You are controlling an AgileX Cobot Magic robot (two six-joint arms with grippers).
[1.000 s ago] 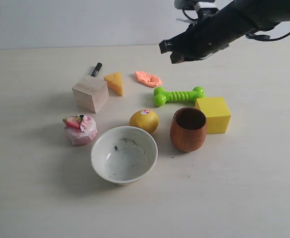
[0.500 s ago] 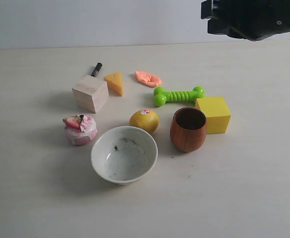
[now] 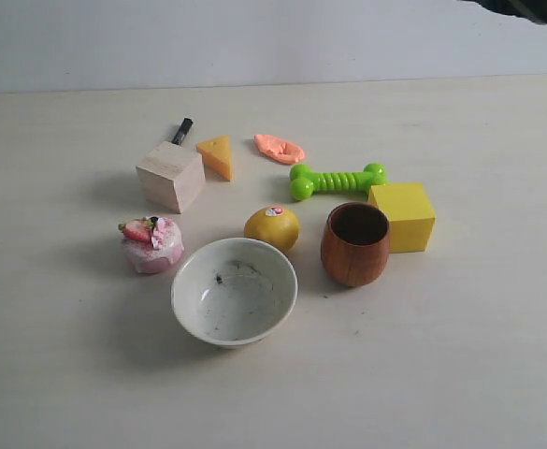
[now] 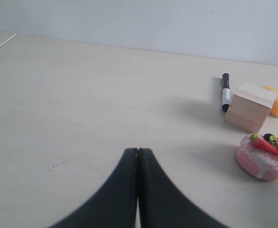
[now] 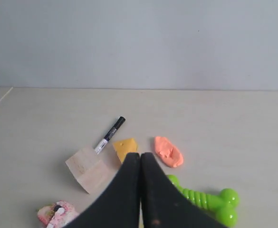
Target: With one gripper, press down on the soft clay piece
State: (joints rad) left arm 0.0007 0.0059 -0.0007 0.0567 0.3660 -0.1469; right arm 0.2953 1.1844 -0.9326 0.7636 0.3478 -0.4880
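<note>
Pale bench carries all items. Your right pincer, tips pressed together, hangs clear above it, with the soft clay piece lying just beyond the tips, between cheese wedge and green bone toy. Your left pincer, likewise pressed together, is well apart from the clay, so the right is judged the nearer arm.

Marker partly behind wooden block, right pincer cropped

Small flat salmon-orange lumpy clay blob, irregular oval, matte, lying flat with nothing touching it, at 11 o'clock from green bone toy; dark tapered right gripper, jaws pressed together, well apart from it
</note>
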